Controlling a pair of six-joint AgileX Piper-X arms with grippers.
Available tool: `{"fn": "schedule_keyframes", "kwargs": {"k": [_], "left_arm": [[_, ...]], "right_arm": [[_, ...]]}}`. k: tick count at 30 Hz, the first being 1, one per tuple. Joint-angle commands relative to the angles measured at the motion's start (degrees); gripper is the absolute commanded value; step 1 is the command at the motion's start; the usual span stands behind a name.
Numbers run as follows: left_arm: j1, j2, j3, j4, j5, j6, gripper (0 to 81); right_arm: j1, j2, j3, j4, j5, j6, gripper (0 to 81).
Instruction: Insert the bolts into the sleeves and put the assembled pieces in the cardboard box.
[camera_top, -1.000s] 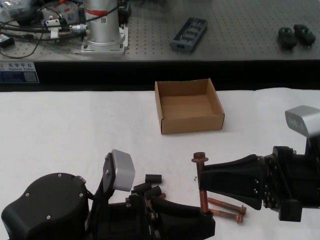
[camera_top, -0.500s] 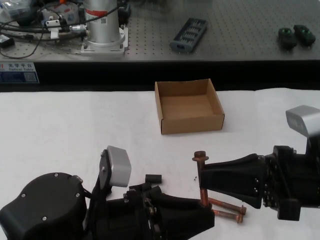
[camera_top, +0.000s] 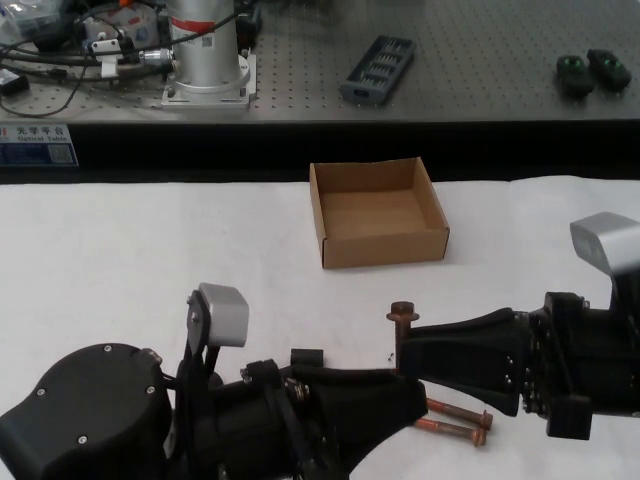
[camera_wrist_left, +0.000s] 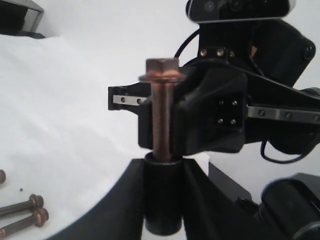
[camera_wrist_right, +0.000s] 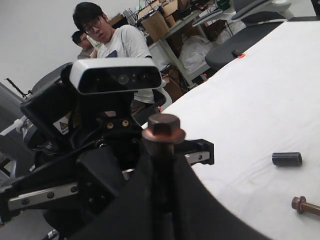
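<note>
My left gripper (camera_wrist_left: 162, 202) is shut on a black sleeve (camera_wrist_left: 162, 195), held upright. Straight above it stands a copper bolt (camera_wrist_left: 162, 110), head up, its lower end inside the sleeve. My right gripper (camera_wrist_right: 162, 172) is shut on that bolt (camera_wrist_right: 162, 132) along the shank. In the high view the bolt's head (camera_top: 403, 313) sticks up where the two grippers meet at the front middle, the left arm (camera_top: 330, 410) low at the front and the right arm (camera_top: 480, 355) coming in from the right. The cardboard box (camera_top: 377, 250) stands open behind them.
Two loose bolts (camera_top: 455, 420) lie on the white cloth under the right arm. One loose sleeve (camera_top: 306, 357) lies just behind the left arm. A raised perforated bench (camera_top: 450, 80) with black parts runs along the back.
The left arm has moved up a little and brought its sleeve onto the bolt, covering the bolt's lower shank and some loose sleeves. The right arm has barely moved.
</note>
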Motion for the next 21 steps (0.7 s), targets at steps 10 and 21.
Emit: {"fn": "schedule_keyframes", "kwargs": {"k": [10, 21], "left_arm": [[0.29, -0.53, -0.72, -1.54, -2.79, -0.39, 2.0], [5.81, -0.53, -4.46, 5.31, -5.27, 6.94, 2.0]], "right_arm": [[0.03, 0.01, 0.12, 0.32, 1.78, 3.34, 55.3], [-6.53, -2.77, 0.09, 7.33, -1.2, 7.54, 39.8]]}}
